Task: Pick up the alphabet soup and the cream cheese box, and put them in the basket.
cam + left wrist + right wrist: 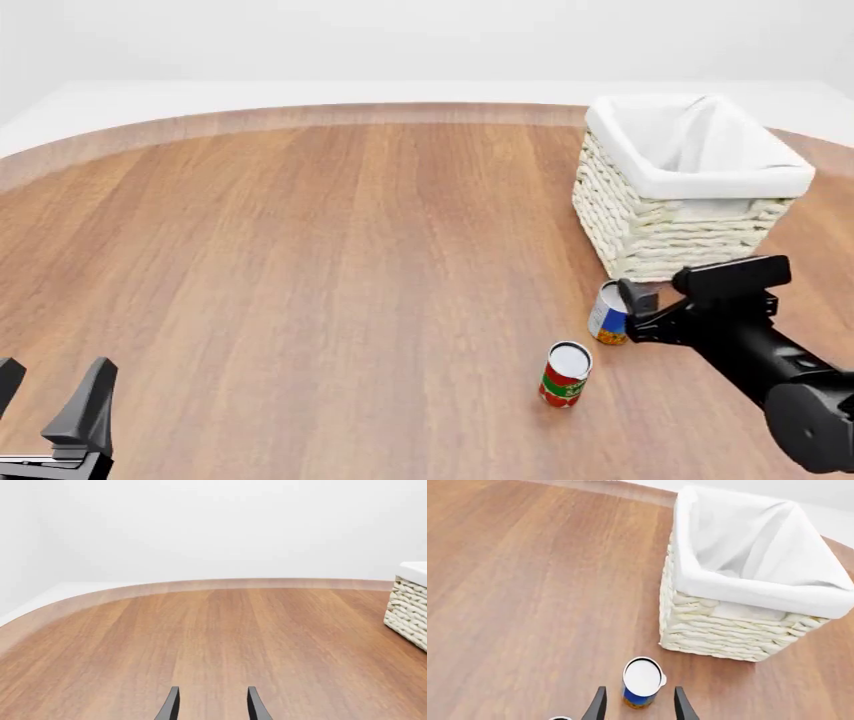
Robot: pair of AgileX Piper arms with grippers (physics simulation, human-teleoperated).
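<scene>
Right wrist view shows our right gripper (635,705) fingers spread, still short of the alphabet soup (642,682), upright near the basket (720,630) — we should centre it — then close squarely.

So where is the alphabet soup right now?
In the front view, the alphabet soup stands upright on the table's right side, just in front of the basket, with the red and green can nearer the camera.

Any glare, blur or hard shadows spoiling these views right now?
Front view: even light, sharp, only faint shadows under the alphabet soup and basket. Right wrist view: basket liner nearly washed out white, no glare. Left wrist view: sharp, shadowless table.
</scene>
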